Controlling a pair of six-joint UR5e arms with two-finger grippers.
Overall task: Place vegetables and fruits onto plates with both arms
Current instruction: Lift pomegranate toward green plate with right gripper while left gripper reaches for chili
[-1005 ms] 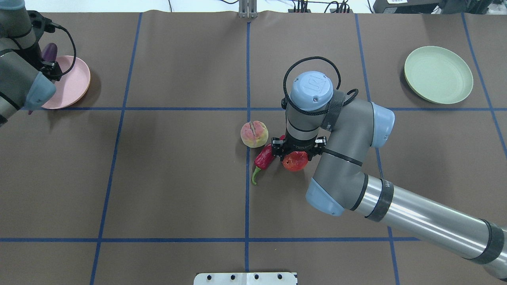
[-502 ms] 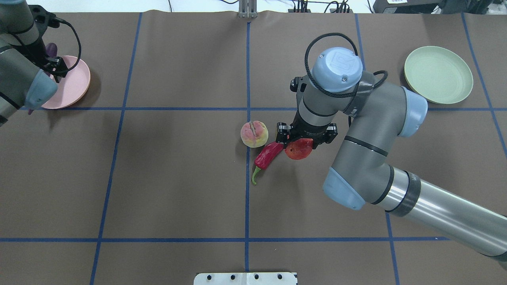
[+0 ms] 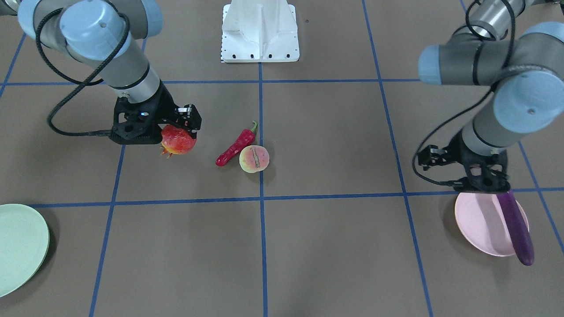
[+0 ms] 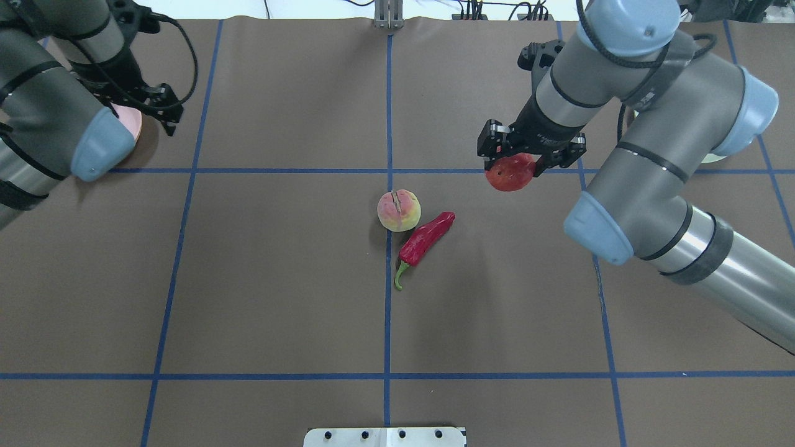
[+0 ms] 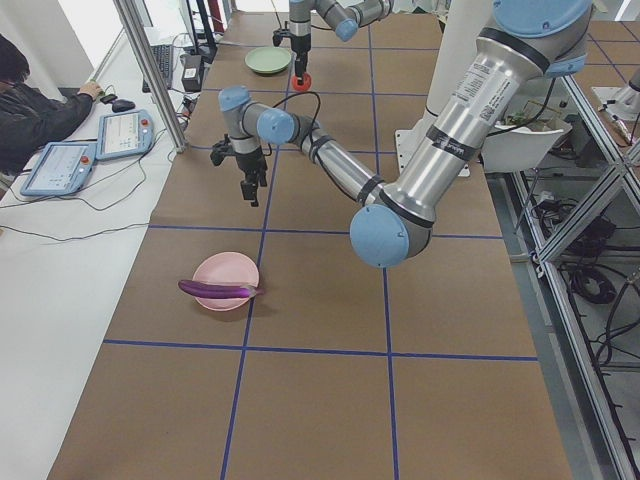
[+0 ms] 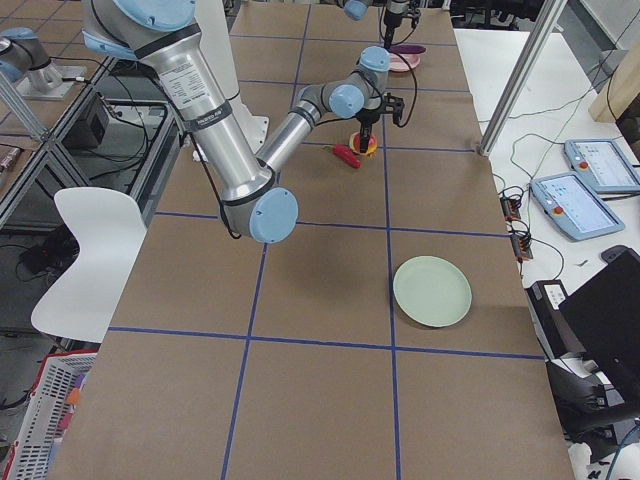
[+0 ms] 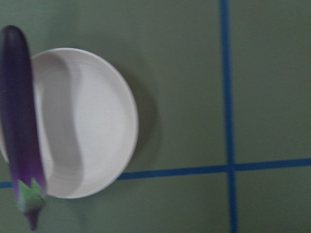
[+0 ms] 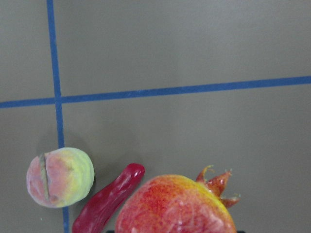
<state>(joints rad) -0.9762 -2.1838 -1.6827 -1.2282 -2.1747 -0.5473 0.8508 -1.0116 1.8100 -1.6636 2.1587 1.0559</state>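
Round crowned pomegranate (image 4: 509, 176), now higher, rightward

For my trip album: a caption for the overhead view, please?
Right end effector holds the pomegranate aloft; peach and chili pepper wait side by side mid-table.

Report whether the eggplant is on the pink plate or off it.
On. The eggplant lies along one side of the pink plate, ends past the rim.

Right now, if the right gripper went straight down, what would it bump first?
Probably just bare table. The right gripper points down and is shut on the pomegranate, so the fruit would touch first. The chili pepper looks off to the side, though height is hard to judge.
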